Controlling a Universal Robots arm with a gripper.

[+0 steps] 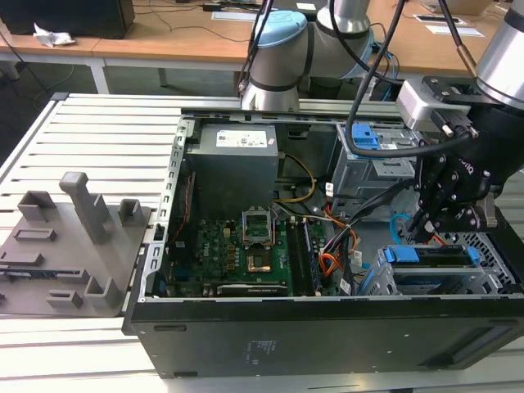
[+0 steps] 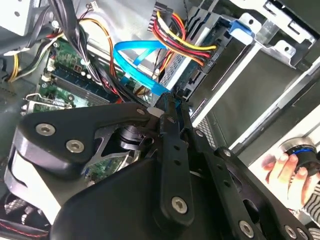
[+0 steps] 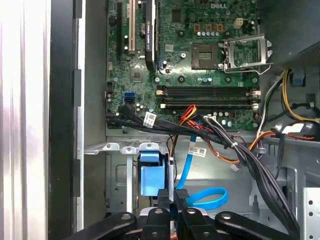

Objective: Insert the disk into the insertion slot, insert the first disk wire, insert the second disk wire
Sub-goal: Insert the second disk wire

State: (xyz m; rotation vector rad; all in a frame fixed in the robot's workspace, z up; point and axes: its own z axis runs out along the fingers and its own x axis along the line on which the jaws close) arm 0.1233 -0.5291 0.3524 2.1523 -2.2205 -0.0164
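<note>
The black hand has its thin fingers pressed nearly together, pinching the dark plug of the second disk wire, a flat, glossy light-blue cable looping beside it, at the back edge of the disk. The disk, framed in bright blue plastic, sits inside the insertion slot, a perforated silver sheet-metal cage. The plug itself is mostly hidden by the fingers.

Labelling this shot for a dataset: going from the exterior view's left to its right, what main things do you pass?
Grey fixture block → motherboard → orange-red cable → the disk in the insertion slot, with the gripper just above its back end.
</note>
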